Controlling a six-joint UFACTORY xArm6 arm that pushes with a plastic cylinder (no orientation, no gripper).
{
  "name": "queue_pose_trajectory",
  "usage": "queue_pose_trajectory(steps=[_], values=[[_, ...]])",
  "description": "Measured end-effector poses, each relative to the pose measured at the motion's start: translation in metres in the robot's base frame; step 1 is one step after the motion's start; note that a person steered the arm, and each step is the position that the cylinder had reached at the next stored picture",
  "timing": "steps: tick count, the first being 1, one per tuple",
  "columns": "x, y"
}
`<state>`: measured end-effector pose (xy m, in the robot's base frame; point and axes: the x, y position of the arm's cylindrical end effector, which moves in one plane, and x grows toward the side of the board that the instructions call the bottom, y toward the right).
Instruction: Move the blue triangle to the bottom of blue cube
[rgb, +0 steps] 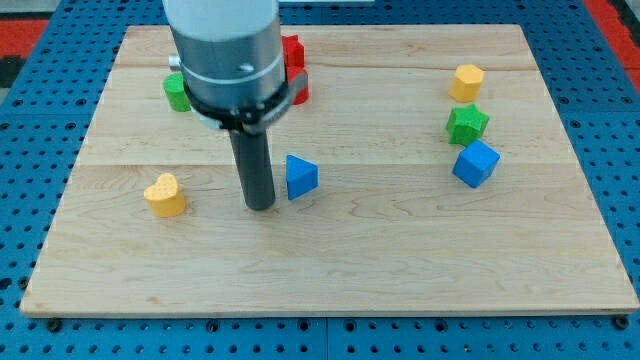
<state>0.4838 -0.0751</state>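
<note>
Small blue triangle block (301, 177) sits mid-board on pale wooden table top (330, 270), just beside my tip (260, 206), on its right in view. Blue cube block (475, 163) well apart toward view's right, below green star block (466, 124). My tip is bare rod, holding nothing, apparently not touching triangle. Judgement: push runs rightward, ending under cube.

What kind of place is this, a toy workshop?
Probably a robotics lab test bench: a wooden board sits on a blue pegboard, and my tip rests just left of a blue triangle, among other blocks like a blue cube.
</note>
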Motion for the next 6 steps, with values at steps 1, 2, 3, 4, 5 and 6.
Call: queue_pose_trajectory(steps=[1, 2, 3, 4, 5, 6], values=[[-0.035, 0.001], [-0.027, 0.055], [-0.010, 0.110], [-0.005, 0.075], [0.040, 0.066], [0.041, 0.104]])
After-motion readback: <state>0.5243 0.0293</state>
